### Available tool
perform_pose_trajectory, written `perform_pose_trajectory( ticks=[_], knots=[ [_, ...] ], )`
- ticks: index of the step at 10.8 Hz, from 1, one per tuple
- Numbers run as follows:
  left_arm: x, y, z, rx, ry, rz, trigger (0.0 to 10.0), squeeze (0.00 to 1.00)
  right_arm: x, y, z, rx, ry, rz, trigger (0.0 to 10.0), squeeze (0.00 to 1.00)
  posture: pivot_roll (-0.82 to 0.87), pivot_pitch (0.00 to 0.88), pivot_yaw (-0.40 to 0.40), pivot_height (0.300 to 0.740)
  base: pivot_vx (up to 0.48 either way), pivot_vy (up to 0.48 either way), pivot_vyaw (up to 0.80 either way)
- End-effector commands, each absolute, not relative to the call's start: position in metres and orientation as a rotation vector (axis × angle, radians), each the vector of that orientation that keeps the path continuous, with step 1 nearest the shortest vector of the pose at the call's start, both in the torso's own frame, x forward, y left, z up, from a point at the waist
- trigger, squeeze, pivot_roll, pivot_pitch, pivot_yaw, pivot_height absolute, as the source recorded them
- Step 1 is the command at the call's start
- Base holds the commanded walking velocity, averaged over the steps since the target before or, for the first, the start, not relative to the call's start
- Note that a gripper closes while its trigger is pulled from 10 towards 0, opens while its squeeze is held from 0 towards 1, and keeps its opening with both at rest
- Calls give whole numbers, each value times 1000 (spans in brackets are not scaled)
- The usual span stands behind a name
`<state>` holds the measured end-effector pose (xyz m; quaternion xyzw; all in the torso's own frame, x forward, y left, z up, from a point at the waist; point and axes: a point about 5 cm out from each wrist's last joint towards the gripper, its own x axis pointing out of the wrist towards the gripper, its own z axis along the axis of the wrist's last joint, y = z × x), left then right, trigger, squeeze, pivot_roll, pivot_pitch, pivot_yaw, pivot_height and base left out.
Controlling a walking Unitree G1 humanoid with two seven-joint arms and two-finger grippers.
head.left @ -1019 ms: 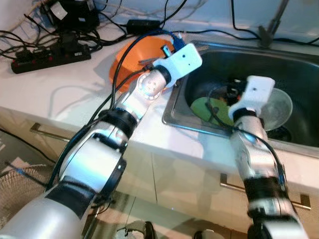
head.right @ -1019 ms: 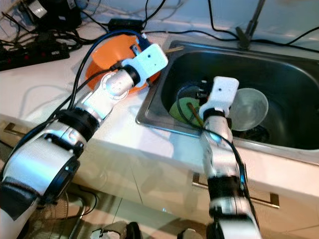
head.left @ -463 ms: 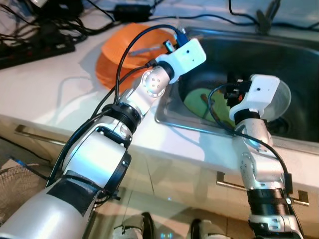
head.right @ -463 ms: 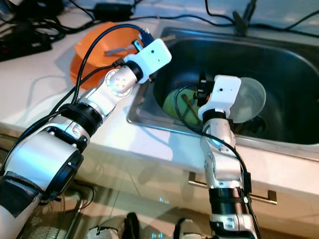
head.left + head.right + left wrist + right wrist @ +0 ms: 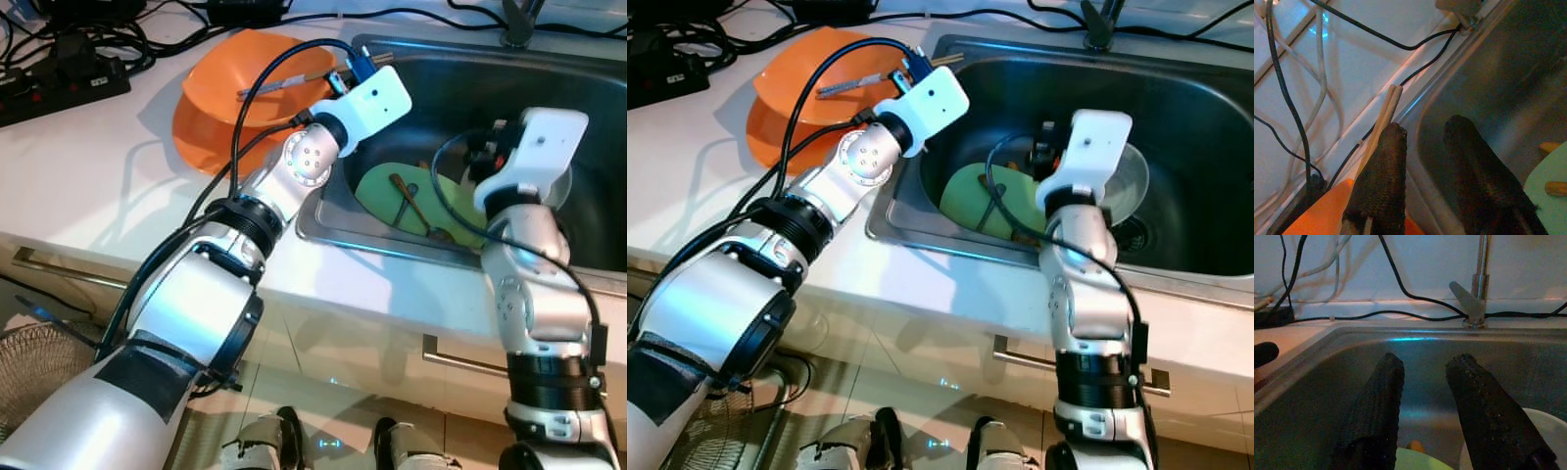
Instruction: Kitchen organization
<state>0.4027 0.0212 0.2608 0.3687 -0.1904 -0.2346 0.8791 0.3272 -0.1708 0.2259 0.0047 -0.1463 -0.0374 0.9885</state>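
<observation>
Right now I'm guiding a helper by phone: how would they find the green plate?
Look into the stainless steel sink set in the white countertop. The flat light-green plate lies on its bottom nearest the orange bowl. Unlike the clear glass bowl beside it, it carries wooden spoons.

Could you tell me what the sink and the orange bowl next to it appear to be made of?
Sink: apparently stainless steel, brushed grey with soft reflections along its rim. Orange bowl: probably plastic, uniformly coloured with a smooth, slightly glossy surface, though glazed ceramic cannot be ruled out.

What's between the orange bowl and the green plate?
In the left eye view, the left gripper and the sink rim lie between orange bowl and green plate.
</observation>
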Motion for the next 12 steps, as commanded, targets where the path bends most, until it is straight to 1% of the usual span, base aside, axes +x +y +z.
perform_pose_trajectory(
  ticks=[1, 3, 5, 8, 12],
  knots=[
    [403, 20, 268, 761, -414, -476, 10000, 0, 327, -171, 232, 13, -304, -69, 10000, 0, -148, 205, 54, 740, 0, 0, 0],
    [404, 20, 269, 781, -425, -453, 10000, 0, 328, -171, 240, 6, -310, -52, 10000, 0, -154, 197, 38, 740, 0, 0, 0],
    [405, 22, 277, 823, -456, -388, 10000, 0, 326, -170, 241, 6, -311, -41, 10000, 0, -165, 198, 27, 740, 0, 0, 0],
    [404, 20, 287, 841, -507, -385, 10000, 0, 325, -173, 237, 5, -293, -49, 10000, 0, -171, 201, 23, 740, 0, 0, 0],
    [406, 18, 284, 919, -491, -349, 10000, 0, 319, -173, 235, 7, -286, -52, 10000, 0, -211, 204, 21, 740, 0, 0, 0]
  ],
)
